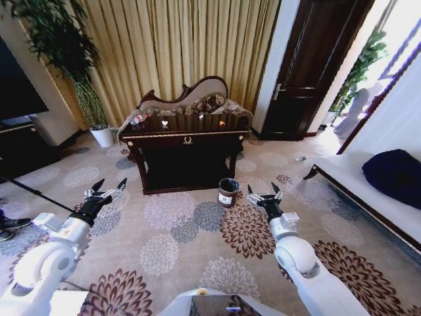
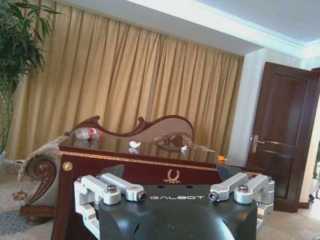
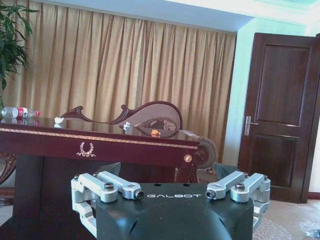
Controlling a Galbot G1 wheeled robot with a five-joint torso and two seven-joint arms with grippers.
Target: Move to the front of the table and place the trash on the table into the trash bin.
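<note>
The dark glossy table [image 1: 187,137] with gold trim stands ahead across the carpet. On its top lie the trash pieces: a clear bottle [image 1: 137,120] with a red label at the left end, white scraps [image 1: 164,123] and a tiny orange piece [image 1: 222,122]. The small dark-brown trash bin [image 1: 228,192] stands on the floor by the table's right front leg. My left gripper [image 1: 105,191] and right gripper [image 1: 263,193] hover open and empty over the carpet, well short of the table. The wrist views show the bottle [image 2: 87,133] [image 3: 19,112] and the orange piece [image 2: 221,158] [image 3: 155,133].
A carved-back sofa [image 1: 191,99] sits right behind the table before gold curtains. A white plant pot [image 1: 102,136] stands at the left, a dark door [image 1: 316,66] at the right rear, and a bench with a navy cushion [image 1: 395,172] along the right. Patterned carpet lies open between me and the table.
</note>
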